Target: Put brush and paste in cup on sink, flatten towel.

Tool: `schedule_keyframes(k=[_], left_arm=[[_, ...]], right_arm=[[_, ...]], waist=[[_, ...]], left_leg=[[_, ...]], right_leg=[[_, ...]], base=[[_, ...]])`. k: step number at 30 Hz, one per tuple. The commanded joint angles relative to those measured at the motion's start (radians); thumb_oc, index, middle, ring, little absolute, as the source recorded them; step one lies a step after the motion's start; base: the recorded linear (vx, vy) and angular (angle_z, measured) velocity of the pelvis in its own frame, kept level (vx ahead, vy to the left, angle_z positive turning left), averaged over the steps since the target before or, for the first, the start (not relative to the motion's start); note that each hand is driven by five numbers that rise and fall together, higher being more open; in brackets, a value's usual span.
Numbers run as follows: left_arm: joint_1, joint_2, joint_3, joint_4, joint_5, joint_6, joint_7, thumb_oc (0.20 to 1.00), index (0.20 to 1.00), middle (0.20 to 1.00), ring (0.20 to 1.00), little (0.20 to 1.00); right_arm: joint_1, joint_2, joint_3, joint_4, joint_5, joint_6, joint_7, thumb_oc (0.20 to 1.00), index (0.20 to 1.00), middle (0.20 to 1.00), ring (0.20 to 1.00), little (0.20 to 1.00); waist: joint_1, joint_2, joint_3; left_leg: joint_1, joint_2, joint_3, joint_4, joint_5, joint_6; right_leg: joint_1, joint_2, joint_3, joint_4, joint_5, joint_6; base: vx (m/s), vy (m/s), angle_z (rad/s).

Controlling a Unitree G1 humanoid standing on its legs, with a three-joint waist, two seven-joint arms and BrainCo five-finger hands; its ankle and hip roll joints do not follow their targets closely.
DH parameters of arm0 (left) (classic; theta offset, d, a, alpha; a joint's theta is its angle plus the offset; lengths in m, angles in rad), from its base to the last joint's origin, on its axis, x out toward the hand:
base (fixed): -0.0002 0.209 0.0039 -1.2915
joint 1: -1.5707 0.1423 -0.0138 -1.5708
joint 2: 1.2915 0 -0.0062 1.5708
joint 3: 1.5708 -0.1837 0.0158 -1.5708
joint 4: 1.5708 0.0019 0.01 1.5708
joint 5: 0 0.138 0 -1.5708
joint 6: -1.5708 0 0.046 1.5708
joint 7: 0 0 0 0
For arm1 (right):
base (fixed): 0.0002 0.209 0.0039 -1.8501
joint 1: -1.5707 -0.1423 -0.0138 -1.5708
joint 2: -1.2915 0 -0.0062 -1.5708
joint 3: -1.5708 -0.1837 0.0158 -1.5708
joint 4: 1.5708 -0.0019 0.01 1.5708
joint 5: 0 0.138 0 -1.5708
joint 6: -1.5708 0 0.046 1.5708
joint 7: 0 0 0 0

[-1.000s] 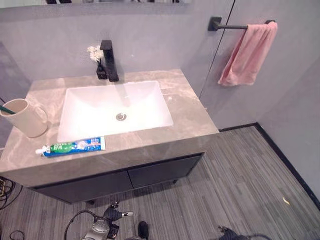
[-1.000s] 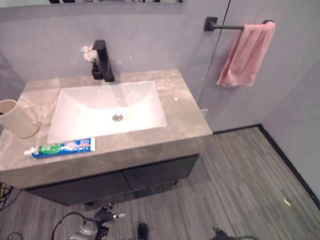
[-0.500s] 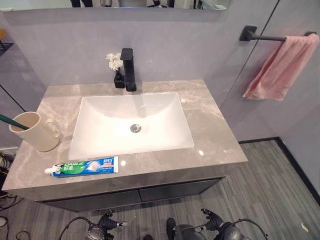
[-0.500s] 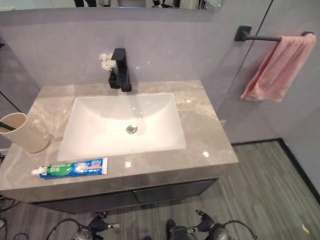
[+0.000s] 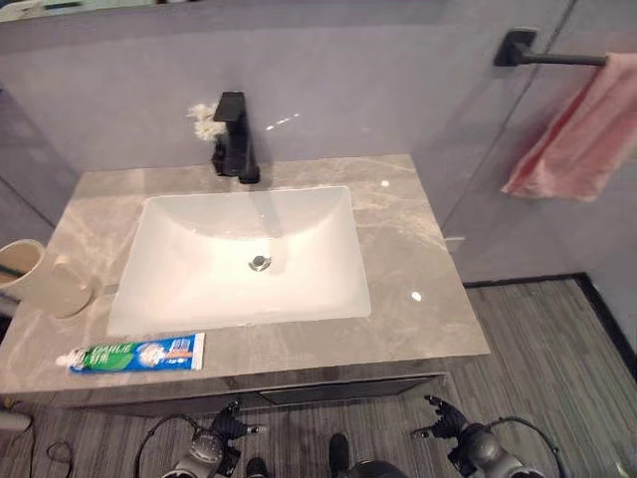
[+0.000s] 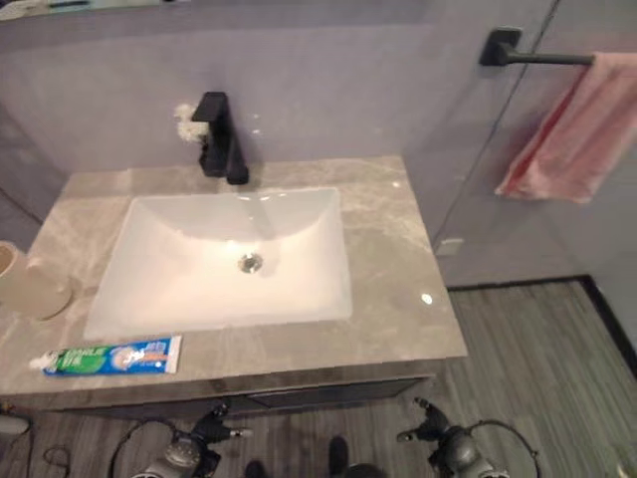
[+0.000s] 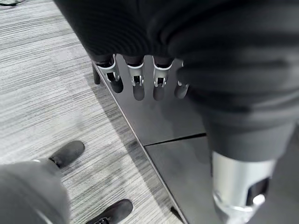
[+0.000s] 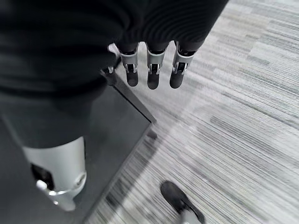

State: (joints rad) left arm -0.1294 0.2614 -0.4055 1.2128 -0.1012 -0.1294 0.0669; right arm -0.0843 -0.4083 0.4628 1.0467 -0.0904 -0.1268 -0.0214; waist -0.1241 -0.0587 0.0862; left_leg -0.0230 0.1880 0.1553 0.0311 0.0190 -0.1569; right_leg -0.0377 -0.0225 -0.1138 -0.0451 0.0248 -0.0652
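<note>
on the grey stone bench point(image 5: 418, 259), a toothpaste tube point(image 5: 137, 355) lies flat along the front edge, in front of the white sink's left end. a cream cup point(image 5: 35, 281) stands at the far left. a pink towel point(image 5: 582, 134) hangs bunched on its wall bar. left hand point(image 7: 140, 79) and right hand point(image 8: 152, 70) hang low, fingers relaxed, empty.

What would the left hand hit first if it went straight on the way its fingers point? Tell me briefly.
Most likely the dark cabinet front under the sink: the left hand hangs low with relaxed fingers aimed at it. How near it is cannot be judged.
</note>
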Motion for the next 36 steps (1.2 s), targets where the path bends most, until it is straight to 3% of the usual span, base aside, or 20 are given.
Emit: schedule_keyframes(k=[1, 4, 9, 13, 17, 21, 22, 24, 25, 26, 28, 30, 31, 36], left_arm=[[-0.014, 0.009, 0.021, -0.019, 0.005, -0.031, 0.031, 1.000, 1.000, 1.000, 1.000, 1.000], [-0.005, 0.010, 0.028, -0.015, 0.009, -0.032, 0.029, 1.000, 1.000, 1.000, 1.000, 1.000], [0.023, 0.036, 0.047, -0.018, 0.012, -0.038, 0.028, 1.000, 1.000, 1.000, 1.000, 1.000], [0.037, 0.054, 0.037, -0.041, 0.038, -0.044, 0.021, 1.000, 1.000, 1.000, 1.000, 1.000], [0.116, 0.138, -0.040, -0.251, 0.133, -0.086, -0.020, 1.000, 1.000, 1.000, 1.000, 1.000], [0.303, 0.375, -0.041, -0.682, 0.185, -0.147, -0.127, 1.000, 1.000, 1.000, 1.000, 1.000], [0.310, 0.382, -0.037, -0.693, 0.183, -0.142, -0.132, 1.000, 1.000, 1.000, 1.000, 1.000], [0.417, 0.617, 0.010, -1.017, 0.165, -0.214, -0.205, 1.000, 1.000, 1.000, 1.000, 1.000], [0.434, 0.670, 0.021, -1.078, 0.160, -0.225, -0.212, 1.000, 1.000, 1.000, 1.000, 1.000], [0.461, 0.777, 0.055, -1.222, 0.167, -0.258, -0.208, 1.000, 1.000, 1.000, 1.000, 1.000], [0.534, 0.888, 0.196, -1.410, 0.117, -0.279, -0.183, 1.000, 1.000, 1.000, 1.000, 1.000], [0.554, 0.884, 0.323, -1.480, 0.049, -0.265, -0.145, 1.000, 1.000, 1.000, 1.000, 1.000], [0.515, 0.830, 0.387, -1.476, 0.038, -0.246, -0.104, 1.000, 1.000, 1.000, 1.000, 1.000], [0.453, 0.778, 0.422, -1.419, 0.073, -0.236, -0.065, 1.000, 1.000, 1.000, 1.000, 1.000]], right_arm=[[0.011, -0.026, -0.019, 0.020, 0.050, -0.015, -0.007, 1.000, 1.000, 1.000, 1.000, 1.000], [0.006, -0.022, -0.027, 0.027, 0.068, -0.013, 0.003, 1.000, 1.000, 1.000, 1.000, 1.000], [-0.011, 0.012, -0.018, 0.032, 0.103, -0.008, 0.034, 1.000, 1.000, 1.000, 1.000, 1.000], [-0.027, 0.036, -0.003, 0.067, 0.100, -0.005, 0.044, 1.000, 1.000, 1.000, 1.000, 1.000], [-0.029, 0.028, 0.000, 0.090, 0.076, -0.011, 0.047, 1.000, 1.000, 1.000, 1.000, 1.000], [-0.001, -0.015, -0.045, 0.115, 0.051, -0.023, 0.039, 1.000, 1.000, 1.000, 1.000, 1.000], [0.000, -0.012, -0.045, 0.116, 0.051, -0.024, 0.039, 1.000, 1.000, 1.000, 1.000, 1.000], [0.005, -0.032, -0.073, 0.153, 0.041, -0.038, 0.032, 1.000, 1.000, 1.000, 1.000, 1.000], [0.014, -0.032, -0.074, 0.153, 0.039, -0.042, 0.033, 1.000, 1.000, 1.000, 1.000, 1.000], [0.032, -0.037, -0.073, 0.164, 0.032, -0.051, 0.032, 1.000, 1.000, 1.000, 1.000, 1.000], [0.068, -0.034, -0.089, 0.177, 0.036, -0.045, 0.036, 1.000, 1.000, 1.000, 1.000, 1.000], [0.102, -0.026, -0.096, 0.177, 0.039, -0.030, 0.052, 1.000, 1.000, 1.000, 1.000, 1.000], [0.110, -0.013, -0.106, 0.170, 0.055, -0.015, 0.065, 1.000, 1.000, 1.000, 1.000, 1.000], [0.123, -0.013, -0.121, 0.148, 0.066, -0.006, 0.080, 1.000, 1.000, 1.000, 1.000, 1.000]], waist=[[0.016, 0.041, -0.041], [0.021, 0.061, -0.042], [0.060, 0.056, -0.044], [0.090, 0.053, -0.042], [0.135, 0.057, -0.031], [0.174, 0.070, -0.027], [0.173, 0.067, -0.028], [0.190, 0.076, -0.022], [0.192, 0.075, -0.022], [0.194, 0.078, -0.024], [0.191, 0.083, -0.028], [0.174, 0.085, -0.034], [0.165, 0.086, -0.036], [0.144, 0.085, -0.032]], left_leg=[[0.008, -0.011, -0.033, -0.062, 0.111, 0.036], [0.028, -0.029, -0.019, -0.090, 0.077, 0.037], [0.052, -0.073, -0.024, -0.108, 0.019, 0.053], [0.048, -0.089, -0.041, -0.114, 0.007, 0.059], [0.030, -0.105, -0.082, -0.118, 0.004, 0.061], [0.008, -0.109, -0.129, -0.118, 0.011, 0.054], [0.008, -0.109, -0.130, -0.118, 0.011, 0.053], [0.007, -0.105, -0.136, -0.118, 0.016, 0.049], [0.010, -0.104, -0.134, -0.118, 0.015, 0.048], [0.016, -0.100, -0.128, -0.118, 0.014, 0.045], [0.023, -0.097, -0.120, -0.118, 0.014, 0.044], [0.032, -0.096, -0.112, -0.118, 0.010, 0.044], [0.038, -0.096, -0.099, -0.118, 0.005, 0.043], [0.043, -0.096, -0.065, -0.118, -0.008, 0.045]], right_leg=[[-0.037, -0.032, 0.073, 0.126, 0.003, 0.137], [-0.024, -0.059, 0.063, 0.118, 0.003, 0.148], [-0.001, -0.095, 0.072, 0.072, 0.033, 0.163], [0.008, -0.113, 0.051, 0.052, 0.041, 0.172], [0.019, -0.127, 0.004, 0.033, 0.045, 0.183], [0.042, -0.135, -0.061, 0.009, 0.050, 0.193], [0.043, -0.135, -0.062, 0.008, 0.051, 0.193], [0.055, -0.132, -0.069, -0.012, 0.057, 0.199], [0.058, -0.130, -0.067, -0.017, 0.058, 0.200], [0.064, -0.129, -0.065, -0.022, 0.057, 0.202], [0.066, -0.130, -0.062, -0.025, 0.060, 0.205], [0.068, -0.130, -0.053, -0.028, 0.063, 0.204], [0.065, -0.131, -0.042, -0.032, 0.066, 0.204], [0.043, -0.132, -0.007, -0.033, 0.072, 0.208]], base=[[0.01, 0.158, 0.05], [0.05, 0.198, 0.09], [0.04, 0.151, 0.14], [0.00, 0.107, 0.01], [-0.03, 0.055, 0.18], [-0.01, -0.007, 0.44], [-0.02, -0.024, 0.29], [-0.01, -0.033, 0.26], [0.04, -0.046, 0.14], [0.03, -0.039, -0.02], [0.04, -0.035, -0.11], [0.06, -0.016, -0.10], [0.06, -0.005, -0.11], [0.03, 0.015, -0.27]])
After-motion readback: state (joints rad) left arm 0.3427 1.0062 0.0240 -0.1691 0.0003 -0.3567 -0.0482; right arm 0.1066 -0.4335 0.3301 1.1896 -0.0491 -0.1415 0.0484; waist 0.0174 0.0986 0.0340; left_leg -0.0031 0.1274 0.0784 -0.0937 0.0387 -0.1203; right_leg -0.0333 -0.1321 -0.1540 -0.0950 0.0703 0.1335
